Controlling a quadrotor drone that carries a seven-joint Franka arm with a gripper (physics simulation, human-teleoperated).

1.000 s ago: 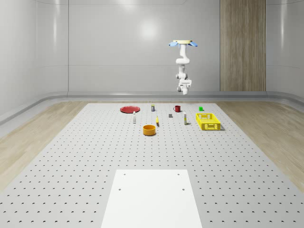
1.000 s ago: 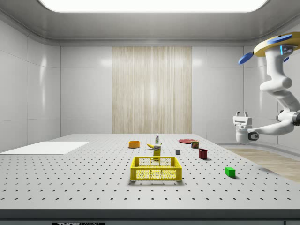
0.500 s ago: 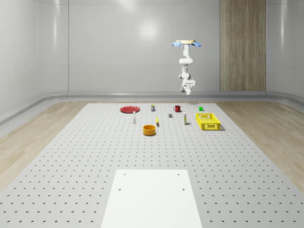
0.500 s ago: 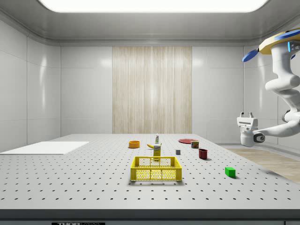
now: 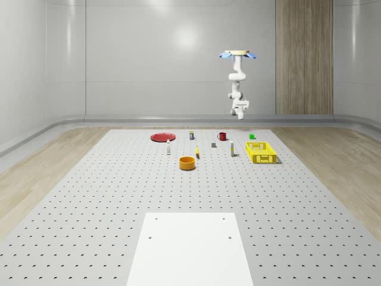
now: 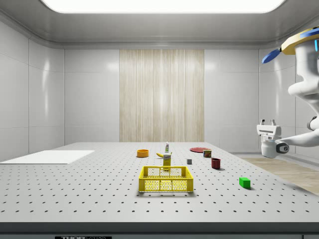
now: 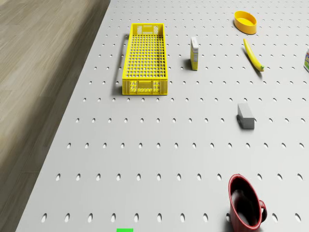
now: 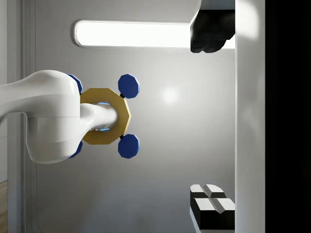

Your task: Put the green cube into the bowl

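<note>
Two fingers (image 8: 212, 209) spread apart in wrist view, gripper (image 6: 269, 122) upturned, drone (image 5: 238, 55) hovering.

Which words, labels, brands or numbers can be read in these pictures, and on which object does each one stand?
No text can be read with certainty.
Small carton: printed faces, too small to read.
Can: coloured label, too small to read.
Strip at the side view's bottom edge: light characters, cut off and unreadable.
Yellow crate, red mug, orange bowl: no lettering.
</note>
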